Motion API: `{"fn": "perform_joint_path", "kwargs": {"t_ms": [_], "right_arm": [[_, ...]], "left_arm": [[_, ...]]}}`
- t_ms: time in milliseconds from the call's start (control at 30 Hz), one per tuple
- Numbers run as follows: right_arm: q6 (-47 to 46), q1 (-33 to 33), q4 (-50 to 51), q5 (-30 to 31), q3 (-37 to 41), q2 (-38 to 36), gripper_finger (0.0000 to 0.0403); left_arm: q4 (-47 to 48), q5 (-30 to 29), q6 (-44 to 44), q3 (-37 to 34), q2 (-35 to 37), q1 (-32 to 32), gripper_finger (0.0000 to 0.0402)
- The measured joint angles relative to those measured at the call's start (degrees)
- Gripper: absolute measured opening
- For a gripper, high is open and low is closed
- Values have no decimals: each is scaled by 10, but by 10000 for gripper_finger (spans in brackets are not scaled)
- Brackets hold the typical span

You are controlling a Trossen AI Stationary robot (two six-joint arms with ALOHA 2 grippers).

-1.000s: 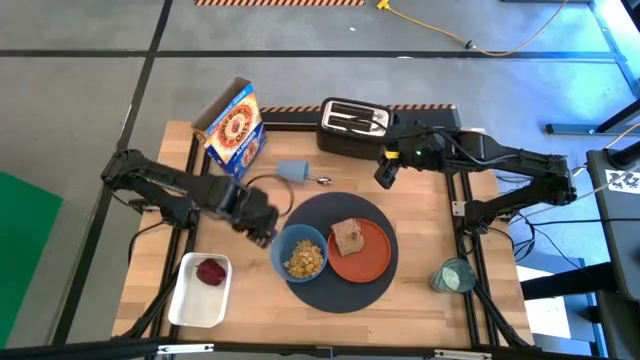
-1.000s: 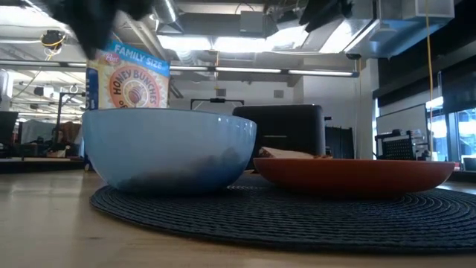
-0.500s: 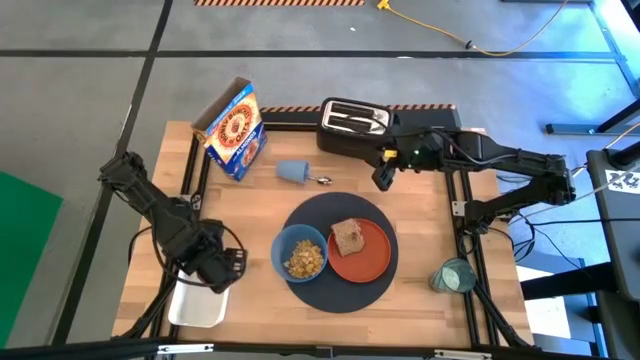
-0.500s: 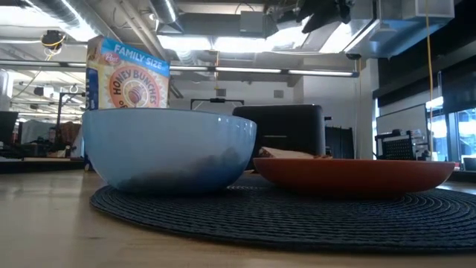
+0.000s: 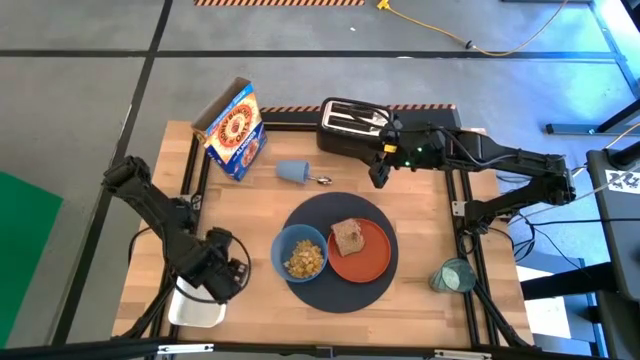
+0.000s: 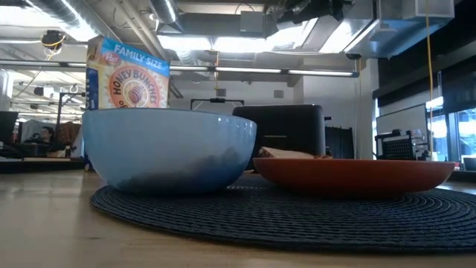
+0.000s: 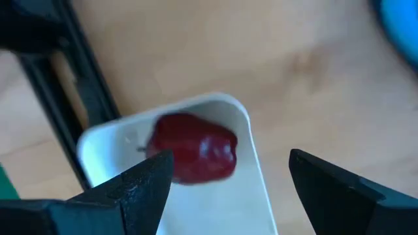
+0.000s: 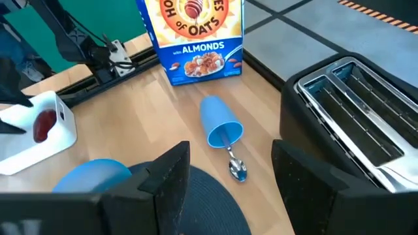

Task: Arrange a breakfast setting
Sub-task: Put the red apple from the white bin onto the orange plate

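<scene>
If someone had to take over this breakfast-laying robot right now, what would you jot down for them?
Left gripper: open, above the red fruit in the white tray, not holding it.
Right gripper: open, empty, near the toaster.
Done: bowl with cereal and plate with toast sit on the placemat.
Left: the fruit; the spoon, its handle inside the tipped blue cup; the glass at the table's right edge.

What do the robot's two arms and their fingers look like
Both arms are dark, jointed links with black cables looped alongside. The left gripper has two matte black, wedge-shaped fingers. The right gripper has the same blocky fingers, and a small green light glows near its wrist.
</scene>
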State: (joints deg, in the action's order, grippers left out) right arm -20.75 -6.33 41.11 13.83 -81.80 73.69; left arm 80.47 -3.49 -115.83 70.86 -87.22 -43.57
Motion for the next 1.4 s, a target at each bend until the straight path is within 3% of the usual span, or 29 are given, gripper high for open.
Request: {"fn": "perform_joint_path", "kwargs": {"t_ms": [133,267,600,767,833,900,1400], "right_arm": [[0,0,6,-2,0,0,207],[0,0,3,-2,0,0,207],[14,-1,-27,1,0,0,207],[15,-1,-44,1,0,4,207],[8,-1,-47,2,0,5,207],[0,0,-47,5,0,6,207],[0,-1,-90,5,0,38,207]], "left_arm": [[-76,48,0,-35,0,-15,302],[-120,42,4,-40,0,-28,302],[-105,26,37,-45,0,-68,302],[-130,56,-97,-77,0,-67,302],[-149,90,-104,-80,0,-63,302],[-150,88,-104,-80,-1,-62,302],[-125,68,38,-80,-2,-57,302]]}}
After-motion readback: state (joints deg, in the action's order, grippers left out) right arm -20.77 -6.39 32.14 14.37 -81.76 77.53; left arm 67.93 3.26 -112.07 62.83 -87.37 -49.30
